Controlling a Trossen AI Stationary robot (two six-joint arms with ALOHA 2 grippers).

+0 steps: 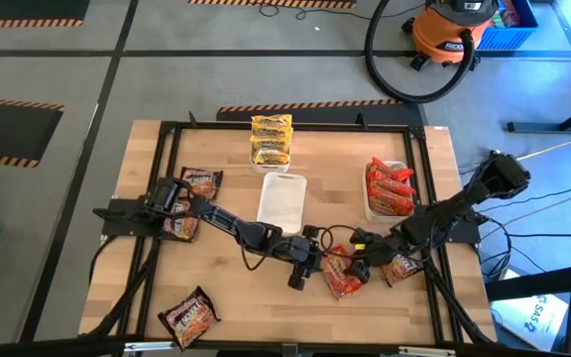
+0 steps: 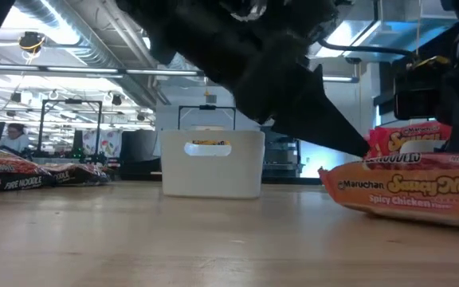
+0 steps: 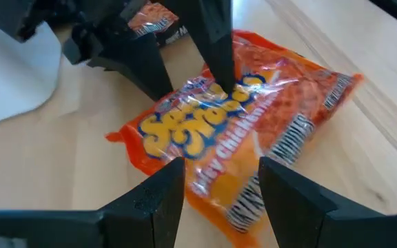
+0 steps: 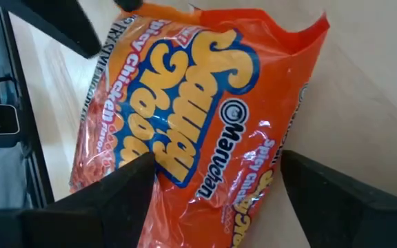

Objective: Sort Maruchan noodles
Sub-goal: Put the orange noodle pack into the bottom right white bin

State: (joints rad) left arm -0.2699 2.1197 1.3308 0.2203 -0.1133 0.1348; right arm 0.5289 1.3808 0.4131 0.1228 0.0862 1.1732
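Observation:
An orange Maruchan packet [image 1: 341, 278] lies flat on the table near its front edge, right of centre, label up [image 3: 253, 117]. My left gripper [image 1: 310, 270] reaches it from the table's left and hangs part open over its corner. My right gripper [image 1: 358, 260] comes from the right and hangs open over the packet, its fingers [image 4: 136, 193] wide apart with the label [image 4: 198, 103] between them. In the low view the packet [image 2: 405, 191] rests on the wood, and a dark finger [image 2: 325, 119] slants down to its left end. My left gripper has the packet's nearest corner [image 3: 226, 207] below its two fingers [image 3: 167, 196], whose inner faces stand apart. The fingers come slanting down from the table's left. The packet stays flat on the table. My right gripper has one fingertip [image 3: 220, 79] right at the label; whether it touches, I cannot tell.
An empty white tray [image 1: 283, 198] stands at the centre. Yellow packets [image 1: 271, 139] are stacked at the far edge, and red ones [image 1: 390, 188] fill a tray at the right. Dark packets [image 1: 201, 181] [image 1: 188, 315] lie on the left. Another packet [image 1: 401, 268] lies under my right arm.

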